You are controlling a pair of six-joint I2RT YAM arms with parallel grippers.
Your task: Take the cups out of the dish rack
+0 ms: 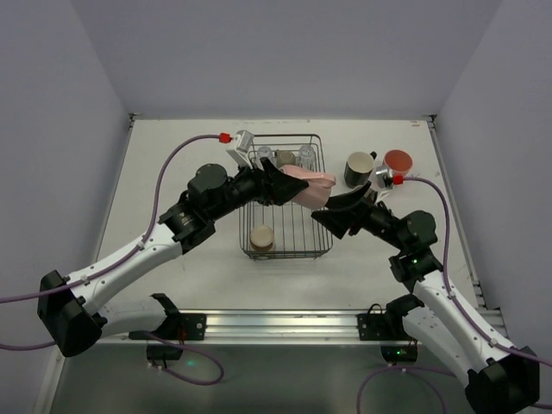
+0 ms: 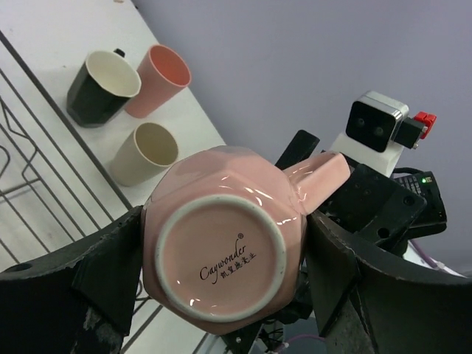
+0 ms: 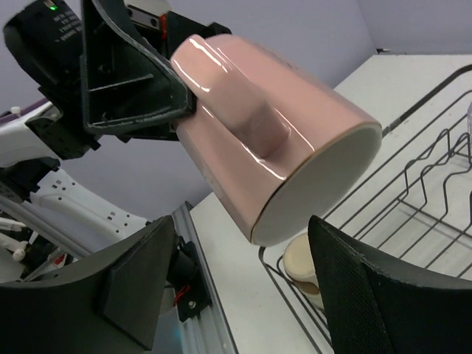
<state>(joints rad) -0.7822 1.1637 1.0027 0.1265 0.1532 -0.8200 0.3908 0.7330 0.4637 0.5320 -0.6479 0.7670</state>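
We are holding a pink mug [image 2: 221, 251] sideways in the air over the right side of the dish rack [image 1: 289, 255], with the left gripper [image 1: 289, 188] clamping its jaws on the mug's sides near the base. The right gripper [image 1: 326, 214] is hanging just beside the mug's open mouth, jaws spread wide. A black mug [image 1: 360, 167] and an orange tumbler [image 1: 398, 161] are standing on the table [image 1: 172, 172] right of the rack, and a beige cup [image 1: 261, 237] is sitting inside it.

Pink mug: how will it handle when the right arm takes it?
The pink mug looks glossy ceramic, so probably rigid but slippery; the left gripper clamps only its base end. Held sideways with its handle to one side, it may rotate if gripped loosely. Likely chips if dropped onto the dish rack.
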